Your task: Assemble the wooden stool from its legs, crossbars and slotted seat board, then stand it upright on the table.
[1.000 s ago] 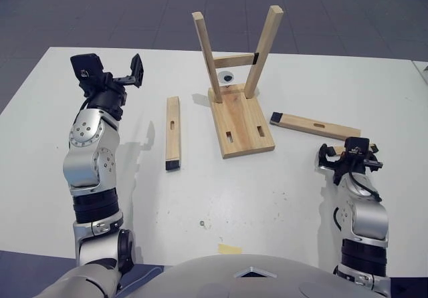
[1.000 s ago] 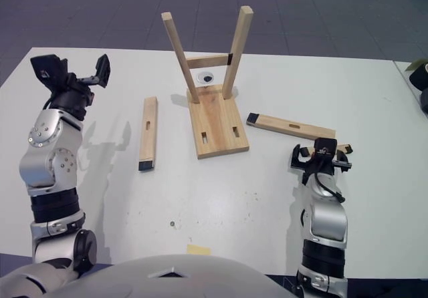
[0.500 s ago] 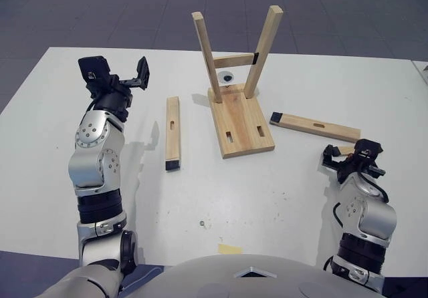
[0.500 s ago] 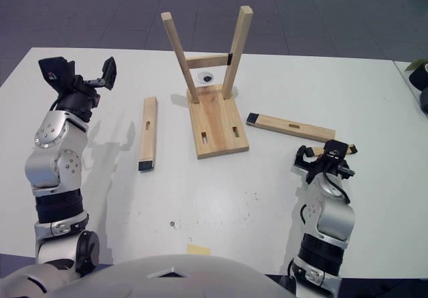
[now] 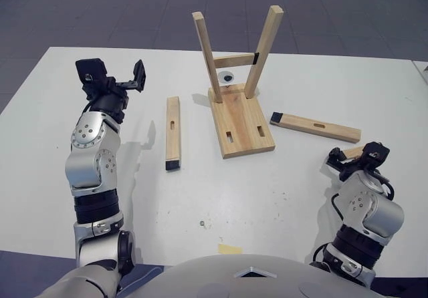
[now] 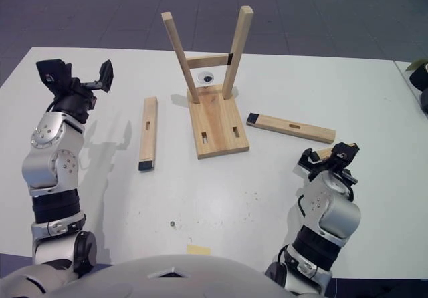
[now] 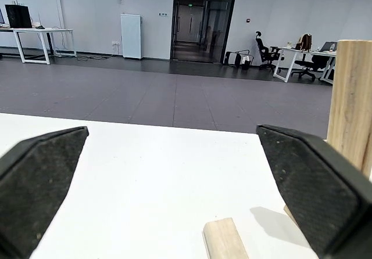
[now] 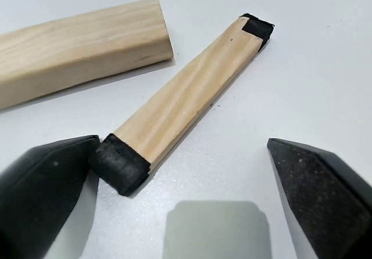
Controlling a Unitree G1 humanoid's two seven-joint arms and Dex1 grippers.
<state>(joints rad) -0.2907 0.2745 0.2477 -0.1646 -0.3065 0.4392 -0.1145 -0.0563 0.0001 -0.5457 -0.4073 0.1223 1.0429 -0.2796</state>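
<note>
Seat board (image 5: 241, 121) flat mid-table (image 5: 281, 204), two legs (image 5: 206, 54) upright (joined by crossbar (image 5: 234, 61)). Left gripper (image 5: 115, 76) raised, wide open, empty. Right gripper (image 8: 180, 154) wide open at loose crossbar (image 8: 186, 96), gripping nothing.

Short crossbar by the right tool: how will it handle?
Probably stiff and light: the crossbar is a short, thin wooden strip. Flat faces, so unlikely to roll on the table. Its black ends may grip better.

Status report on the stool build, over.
Left gripper open, raised, empty. Right gripper open over loose crossbar end. Seat board carries two legs, one crossbar. Loose leg lies left; second loose leg ends close beside loose crossbar.
</note>
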